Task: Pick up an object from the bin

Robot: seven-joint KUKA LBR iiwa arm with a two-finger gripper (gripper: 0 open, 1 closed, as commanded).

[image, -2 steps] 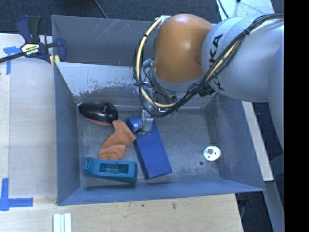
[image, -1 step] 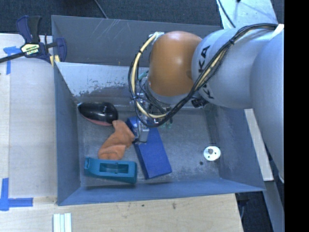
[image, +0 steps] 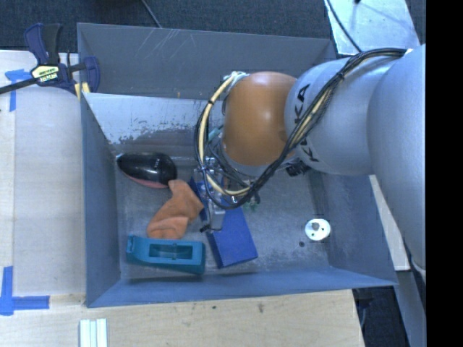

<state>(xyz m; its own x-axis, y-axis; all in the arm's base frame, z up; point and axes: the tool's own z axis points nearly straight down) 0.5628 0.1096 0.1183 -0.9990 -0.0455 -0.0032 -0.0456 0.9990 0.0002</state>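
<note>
Grey metal bin [image: 98,194], inspected from above. On the floor at centre left lies a glossy black oval object with a pink underside [image: 147,169], close under the sloping rear wall. Below it, along the front wall at lower left, rests a teal rectangular plastic piece with a recessed top [image: 166,254], lying flat and slightly slanted. Between these two sits a soft orange-tan lump of crumpled material [image: 176,212]; its upper end is near the black oval, and its lower end is just above the teal piece. Immediately right of the lump, at the centre of the frame, the gripper [image: 212,219] is down close to the floor, beneath the arm's rounded orange cover [image: 253,118] and a loop of yellow and black cables [image: 210,121]. Its tip stands at the upper left corner of a flat dark blue rectangular block [image: 233,241], just beside the lump's right edge. Contact with either item cannot be confirmed, and nothing is seen held. Whether the jaws are spread or pressed together cannot be told from here, as the wrist hides them. The blue block lies tilted, its lower left corner near the teal piece. Well apart, at right of centre, a small white round item [image: 317,229] lies alone on bare floor. The silver-grey arm [image: 362,114] enters from the upper right.
</note>
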